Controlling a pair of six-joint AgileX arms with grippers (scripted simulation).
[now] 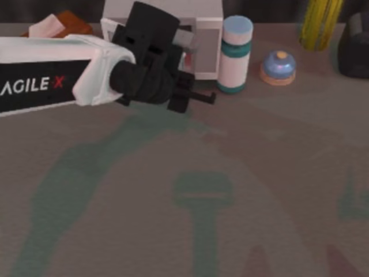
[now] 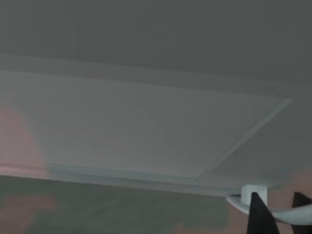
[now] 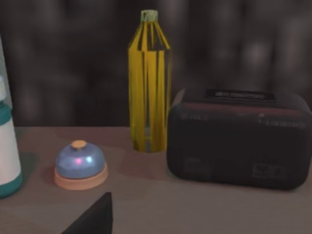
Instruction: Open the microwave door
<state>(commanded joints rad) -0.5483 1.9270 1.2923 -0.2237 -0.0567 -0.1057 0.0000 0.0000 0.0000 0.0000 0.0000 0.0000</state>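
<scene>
The white microwave (image 1: 203, 30) stands at the table's back middle, largely covered by my left arm. In the left wrist view the microwave door (image 2: 146, 126) fills the picture: a grey translucent window seen at a slant, with pinkish table top showing beside it. Its white handle (image 2: 254, 193) runs between the two dark fingertips of my left gripper (image 2: 279, 214), which is open. From above, the left gripper (image 1: 198, 97) sits just in front of the microwave's right part. My right gripper (image 3: 97, 219) shows only as a dark tip, away from the microwave.
A white bottle with teal bands (image 1: 236, 55) stands right beside the microwave. Further right are a blue bell (image 1: 278, 68), a yellow bottle (image 1: 319, 23) and a dark box (image 1: 354, 46). A brown tissue box (image 1: 60, 26) sits at the back left.
</scene>
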